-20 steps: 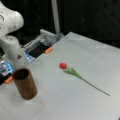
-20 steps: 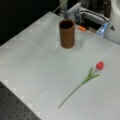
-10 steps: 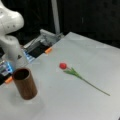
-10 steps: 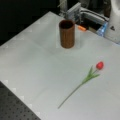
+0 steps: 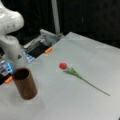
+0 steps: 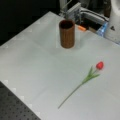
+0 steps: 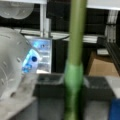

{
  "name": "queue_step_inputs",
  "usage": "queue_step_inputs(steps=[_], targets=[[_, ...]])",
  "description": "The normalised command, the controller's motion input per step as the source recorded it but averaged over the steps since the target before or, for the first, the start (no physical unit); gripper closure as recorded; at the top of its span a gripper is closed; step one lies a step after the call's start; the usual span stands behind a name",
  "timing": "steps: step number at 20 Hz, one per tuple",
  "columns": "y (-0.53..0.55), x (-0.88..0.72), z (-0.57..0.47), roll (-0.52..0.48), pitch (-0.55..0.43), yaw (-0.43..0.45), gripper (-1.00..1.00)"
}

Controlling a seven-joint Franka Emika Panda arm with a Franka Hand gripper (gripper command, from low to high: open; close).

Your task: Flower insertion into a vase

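The gripper is not showing in either front view; only the white arm [image 5: 10, 32] is rising at the table's [image 5: 75, 105] back edge. The wrist view is looking across at a green pole [image 7: 75, 50], and the fingers are closed. The vase [image 5: 25, 83] is standing upright near that edge, mouth empty. The flower [image 6: 85, 80] is lying flat mid-table, well apart from it. Judgement: grasping mid-stem, below the red head, would be keeping it steady.
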Motion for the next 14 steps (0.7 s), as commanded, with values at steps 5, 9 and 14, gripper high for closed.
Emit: queue_step_inputs(steps=[5,9,14], targets=[[0.05,0.12,0.07,-0.147,0.441,0.253,1.0],[-0.08,0.28,0.18,-0.124,0.628,0.2,1.0],[-0.24,0.38,0.2,-0.043,0.686,0.111,1.0]])
